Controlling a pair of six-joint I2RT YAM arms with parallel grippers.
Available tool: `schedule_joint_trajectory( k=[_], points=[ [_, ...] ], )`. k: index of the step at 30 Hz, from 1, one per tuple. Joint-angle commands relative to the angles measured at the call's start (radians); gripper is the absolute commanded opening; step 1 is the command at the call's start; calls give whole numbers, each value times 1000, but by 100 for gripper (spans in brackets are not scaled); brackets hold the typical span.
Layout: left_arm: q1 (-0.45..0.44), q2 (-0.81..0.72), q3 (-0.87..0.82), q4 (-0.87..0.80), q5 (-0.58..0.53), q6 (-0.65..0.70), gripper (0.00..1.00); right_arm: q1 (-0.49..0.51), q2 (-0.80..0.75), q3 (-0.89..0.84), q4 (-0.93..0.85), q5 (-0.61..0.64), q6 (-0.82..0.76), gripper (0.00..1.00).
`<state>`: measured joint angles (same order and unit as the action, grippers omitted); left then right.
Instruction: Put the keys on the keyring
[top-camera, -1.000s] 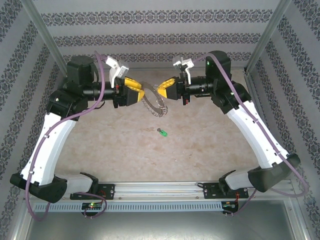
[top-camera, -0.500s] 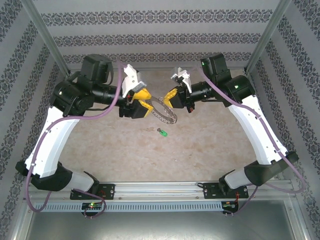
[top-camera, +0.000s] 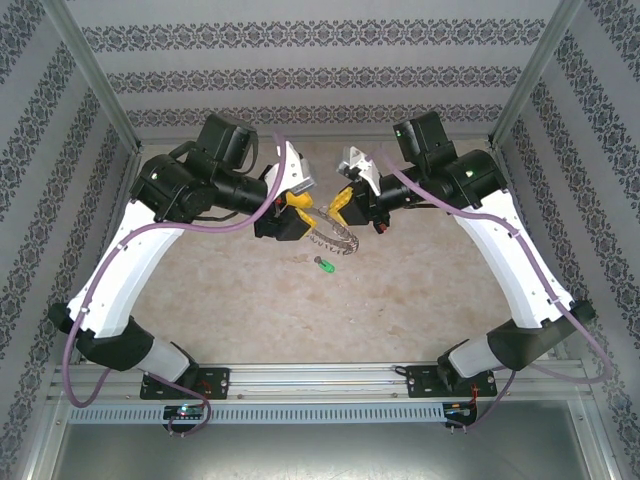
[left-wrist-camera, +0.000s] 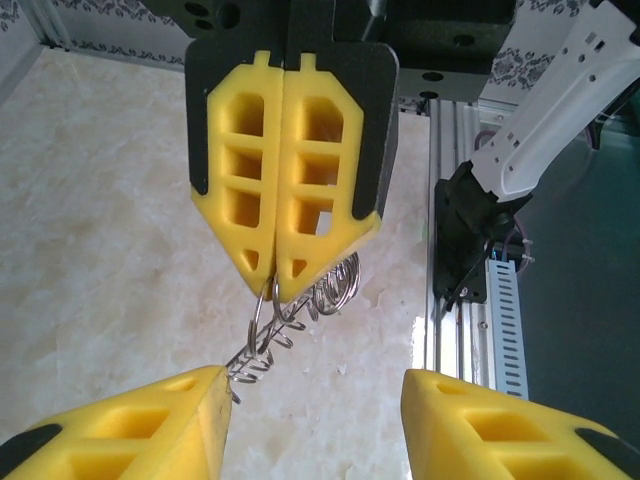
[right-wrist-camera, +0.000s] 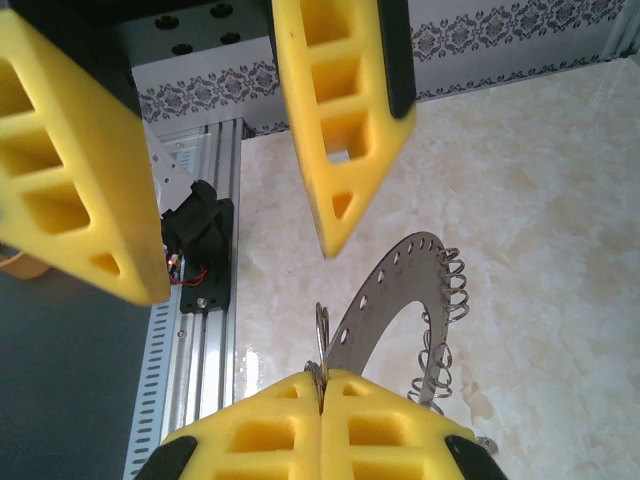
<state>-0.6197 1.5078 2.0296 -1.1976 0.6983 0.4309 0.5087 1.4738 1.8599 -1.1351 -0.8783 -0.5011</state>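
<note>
- Right fingers (right-wrist-camera: 320, 400): I hold these pressed together, pinching the keyring (right-wrist-camera: 390, 285) by a wire loop on its flat dark-grey plate. In the right wrist view the plate arcs away from the pinch toward 1 o'clock.
- Keyring, detail: a row of small holes follows the outer edge. Silvery wire loops (right-wrist-camera: 455, 280) hang off that edge on the 3 o'clock side.
- Left fingers (left-wrist-camera: 130, 430): I hold these wide apart, with nothing gripped between them. They face the right fingers tip to tip.
- Left wrist view: the wire loops trail from the pinch toward 7 o'clock. They end just beside the tip of one left finger, and I cannot tell whether they touch it.
- Top view: my left fingers sit at 9 o'clock of the keyring and my right fingers at 12 o'clock. The two arms meet over the far half of the bench (top-camera: 250, 310).
- Key (top-camera: 322, 264): it is small, with a bright green head, and lies flat on the bench. It is near the keyring, at 6 o'clock of it, and apart from both pairs of fingers.
</note>
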Motion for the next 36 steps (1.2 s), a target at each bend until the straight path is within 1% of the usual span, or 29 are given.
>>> schedule_joint_trajectory(
  k=[1, 13, 19, 23, 24, 28, 34, 36],
  points=[
    [-13, 10, 8, 21, -42, 25, 45, 13, 6, 35, -7, -9, -29, 0],
    [-17, 11, -23, 76, -61, 12, 40, 25, 1, 33, -9, -11, -31, 0],
    [-17, 14, -37, 88, -34, 3, 32, 28, 0, 37, -6, -13, -28, 0],
    [-17, 18, -40, 88, -22, 4, 31, 32, 2, 35, 1, -15, -25, 0],
    [-17, 18, -41, 88, -20, 2, 30, 33, 2, 36, 3, -17, -24, 0],
    [-19, 16, -43, 86, -21, 1, 20, 33, 1, 34, 7, -18, -23, 0],
    [-18, 12, -54, 79, -21, 4, 9, 33, 2, 41, 13, -19, -20, 0],
    [-18, 9, -58, 79, -22, 4, 7, 33, 4, 43, 17, -21, -19, 0]
  ],
)
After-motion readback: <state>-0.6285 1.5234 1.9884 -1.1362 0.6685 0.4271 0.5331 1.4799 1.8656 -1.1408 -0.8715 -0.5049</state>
